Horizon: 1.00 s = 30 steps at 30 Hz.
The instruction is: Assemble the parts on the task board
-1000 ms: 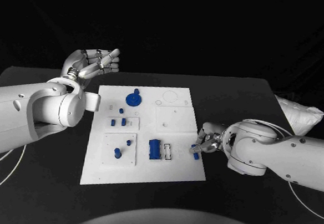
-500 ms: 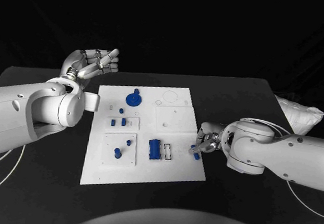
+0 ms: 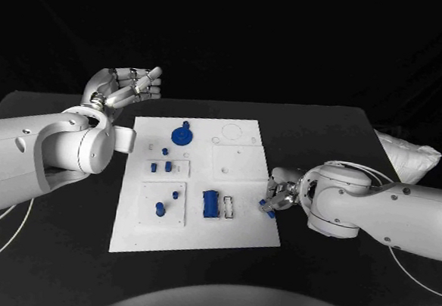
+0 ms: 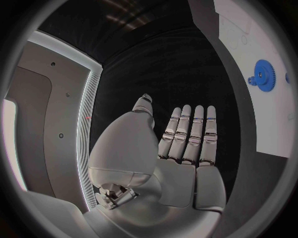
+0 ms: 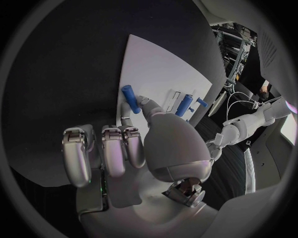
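The right hand (image 3: 277,195) is pinching a blue peg (image 5: 130,97) between thumb and fingers (image 5: 113,148) at the board's (image 3: 226,238) right edge. The left hand (image 3: 125,85) is hovering off the board's far left corner over the bench (image 3: 334,126), fingers straight, holding nothing. A blue gear (image 3: 183,134) is sitting on the board.

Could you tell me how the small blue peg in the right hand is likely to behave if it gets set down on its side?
The blue peg looks round and smooth, so it would probably roll. It seems stiff and light, pinched by the right hand at the task board edge.
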Each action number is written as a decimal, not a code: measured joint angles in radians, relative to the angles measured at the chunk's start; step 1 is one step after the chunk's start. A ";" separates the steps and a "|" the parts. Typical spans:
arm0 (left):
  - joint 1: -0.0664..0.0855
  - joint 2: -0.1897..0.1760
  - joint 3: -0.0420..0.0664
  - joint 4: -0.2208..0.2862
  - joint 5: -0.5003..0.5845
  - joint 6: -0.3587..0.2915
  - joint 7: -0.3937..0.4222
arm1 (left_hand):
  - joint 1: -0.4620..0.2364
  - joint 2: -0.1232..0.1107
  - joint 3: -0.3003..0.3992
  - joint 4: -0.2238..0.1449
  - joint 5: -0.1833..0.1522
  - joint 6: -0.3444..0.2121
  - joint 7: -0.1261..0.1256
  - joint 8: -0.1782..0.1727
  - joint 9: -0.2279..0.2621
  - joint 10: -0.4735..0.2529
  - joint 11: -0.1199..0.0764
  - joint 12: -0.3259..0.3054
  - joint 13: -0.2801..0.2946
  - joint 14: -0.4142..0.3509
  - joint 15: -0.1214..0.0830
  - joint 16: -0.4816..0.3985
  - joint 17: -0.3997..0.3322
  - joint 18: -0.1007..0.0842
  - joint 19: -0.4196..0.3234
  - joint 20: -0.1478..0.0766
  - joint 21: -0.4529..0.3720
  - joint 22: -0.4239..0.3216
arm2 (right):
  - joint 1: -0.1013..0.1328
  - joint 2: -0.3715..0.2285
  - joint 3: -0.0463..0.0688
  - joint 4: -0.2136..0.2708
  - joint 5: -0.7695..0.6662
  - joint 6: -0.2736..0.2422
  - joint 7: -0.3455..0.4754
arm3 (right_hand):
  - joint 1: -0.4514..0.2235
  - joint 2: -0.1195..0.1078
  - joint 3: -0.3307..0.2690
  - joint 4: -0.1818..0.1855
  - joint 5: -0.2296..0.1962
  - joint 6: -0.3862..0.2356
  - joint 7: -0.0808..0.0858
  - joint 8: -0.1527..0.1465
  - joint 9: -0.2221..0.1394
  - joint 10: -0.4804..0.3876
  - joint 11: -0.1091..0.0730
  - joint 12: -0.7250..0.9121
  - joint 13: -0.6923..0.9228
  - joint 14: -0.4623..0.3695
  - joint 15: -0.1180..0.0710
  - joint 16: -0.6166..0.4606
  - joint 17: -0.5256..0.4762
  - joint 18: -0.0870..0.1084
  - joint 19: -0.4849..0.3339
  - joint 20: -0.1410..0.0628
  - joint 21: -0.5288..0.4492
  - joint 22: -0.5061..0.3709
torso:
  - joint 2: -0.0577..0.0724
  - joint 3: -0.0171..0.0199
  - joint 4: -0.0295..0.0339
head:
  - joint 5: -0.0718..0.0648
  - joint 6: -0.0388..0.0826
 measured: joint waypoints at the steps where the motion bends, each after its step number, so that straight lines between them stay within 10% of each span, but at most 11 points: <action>1: 0.000 0.000 0.000 0.000 0.000 0.000 0.000 | 0.000 0.000 0.000 0.000 0.000 0.000 0.000 0.000 0.000 0.000 0.000 0.000 0.000 0.000 0.000 0.000 0.000 0.000 0.000 0.000 0.000 0.000 | 0.000 0.000 0.000 0.000 0.001 -0.001 0.000 | 0.000 0.000 0.004 0.002 0.010 0.003 0.000 -0.002 0.000 0.000 0.000 0.000 0.000 0.000 0.000 0.000 0.000 0.000 0.000 0.000 0.000 0.000 | 0.000 0.0000 0.0000 | 0.000 0.000; 14: 0.000 -0.003 0.000 0.001 0.000 0.000 -0.001 | 0.000 0.000 0.000 0.000 0.000 0.000 0.000 0.000 0.000 0.000 0.000 0.000 0.000 0.000 0.000 0.000 0.000 0.000 0.000 0.000 0.000 0.000 | -0.004 -0.019 -0.004 0.015 0.119 -0.069 0.029 | 0.011 0.011 0.037 0.021 0.002 0.032 0.024 -0.062 -0.002 0.001 0.001 0.000 0.000 -0.004 0.011 0.000 0.000 0.000 0.000 0.007 0.000 0.000 | 0.001 0.0004 0.0001 | 0.008 0.000; 18: 0.000 -0.002 0.000 -0.001 0.000 0.000 -0.001 | 0.000 0.000 0.000 0.000 0.000 0.000 0.000 0.000 0.000 0.000 0.000 0.000 0.000 0.000 0.000 0.000 0.000 0.000 0.000 0.000 0.000 0.000 | -0.004 -0.023 -0.006 0.024 0.170 -0.096 0.054 | 0.010 0.010 0.037 0.021 -0.007 0.046 0.018 -0.065 -0.164 0.001 0.001 0.000 0.000 -0.004 0.011 0.000 0.000 0.000 0.000 0.007 0.000 0.000 | 0.001 0.0005 0.0001 | 0.008 0.000; 21: 0.000 -0.002 0.000 -0.001 0.000 0.000 -0.001 | 0.000 0.000 0.000 0.000 0.000 0.000 0.000 0.000 0.000 0.000 0.000 0.000 0.000 0.000 0.000 0.000 0.000 0.000 0.000 0.000 0.000 0.000 | -0.002 -0.023 -0.006 0.028 0.206 -0.114 0.079 | 0.010 0.010 0.043 0.018 -0.009 0.065 0.006 -0.065 -0.463 0.001 0.001 0.000 0.000 -0.004 0.011 0.000 0.000 0.000 0.000 0.007 0.000 0.000 | 0.001 0.0005 0.0001 | 0.010 0.000; 22: 0.000 -0.001 0.000 -0.001 0.000 0.000 -0.001 | 0.000 0.000 0.000 0.000 0.000 0.000 0.000 0.000 0.000 0.000 0.000 0.000 0.000 0.000 0.000 0.000 0.000 0.000 0.000 0.000 0.000 0.000 | -0.001 -0.023 -0.006 0.028 0.217 -0.120 0.087 | 0.010 0.010 0.052 0.008 -0.011 0.066 0.005 -0.074 -0.514 0.001 0.001 0.000 0.000 -0.004 0.011 0.000 0.000 0.000 0.000 0.007 0.000 0.000 | 0.001 0.0005 0.0001 | 0.011 0.000; 30: 0.000 0.000 0.000 -0.002 0.000 0.000 -0.002 | 0.000 0.000 0.000 0.000 0.000 0.000 0.000 0.000 0.000 0.000 0.000 0.000 0.000 0.000 0.000 0.000 0.000 0.000 0.000 0.000 0.000 -0.001 | 0.006 -0.022 -0.012 0.022 0.334 -0.154 0.153 | 0.002 0.002 0.119 -0.058 -0.018 0.065 0.005 -0.079 -0.544 0.001 0.001 0.000 0.000 -0.004 0.011 0.000 0.000 0.000 0.000 0.007 0.000 0.000 | 0.001 0.0008 0.0002 | 0.015 0.000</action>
